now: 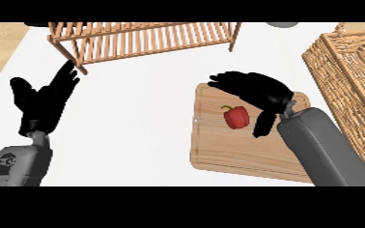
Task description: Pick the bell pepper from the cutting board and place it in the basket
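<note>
A red bell pepper (236, 117) with a green stem lies on the wooden cutting board (228, 149) at the right of the white counter. My right hand (258, 90) hovers just above and behind the pepper, fingers spread toward the left and thumb hanging down at the pepper's right side; it holds nothing. A wicker basket (339, 72) stands at the right edge, partly cut off by the view. My left hand (44, 101) rests open at the left, fingers up.
A wooden slatted rack (143, 37) stands at the back, left of centre. A grey object (284, 24) peeks in at the top right. White counter lies between the rack and the board.
</note>
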